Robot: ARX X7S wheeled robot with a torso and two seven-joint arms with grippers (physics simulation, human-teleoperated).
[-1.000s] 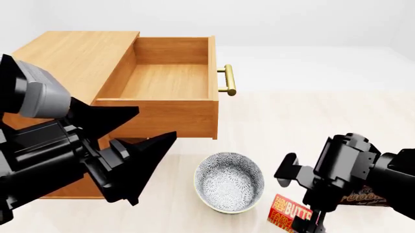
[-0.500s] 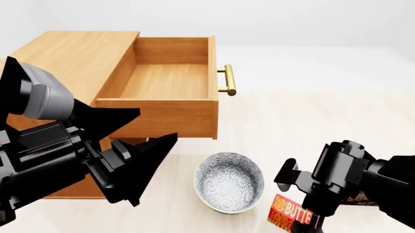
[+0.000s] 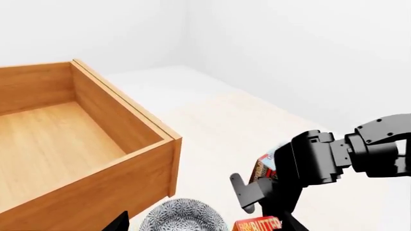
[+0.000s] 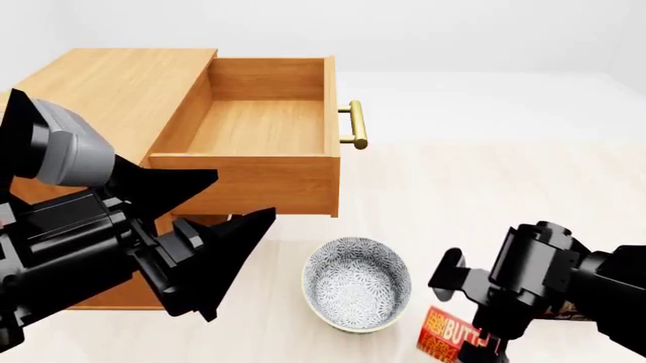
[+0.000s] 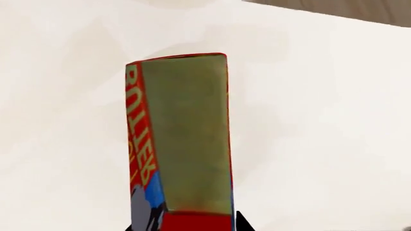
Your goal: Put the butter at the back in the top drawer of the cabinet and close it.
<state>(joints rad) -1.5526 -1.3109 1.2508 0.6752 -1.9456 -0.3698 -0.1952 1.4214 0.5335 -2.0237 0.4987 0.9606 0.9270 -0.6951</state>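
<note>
Cabinet fills the far left of my head view, light-brown wood with a flat top, and my left gripper hangs in front of its lower face with both black fingers spread wide and nothing between them. Right of the cabinet's top, the top drawer is pulled fully out, its wooden floor bare, and the brass bar handle stands off its front panel on the right. From the left wrist view I see that same drawer as an open box with 1 corner turned toward the camera. Below the drawer on the pale floor sits a patterned bowl, upright and well apart from the drawer front. Just right of the bowl, at the bottom edge of the head view, lies the butter, a red and yellow carton on its side. My right gripper is directly over it, the black wrist body covering the carton's right side. In the right wrist view the butter fills the centre, with dark finger edges showing at either side of its near end, but I cannot tell whether those fingers are pressed against the carton. Behind the right arm a dark brown box lies on the floor, mostly hidden.
</note>
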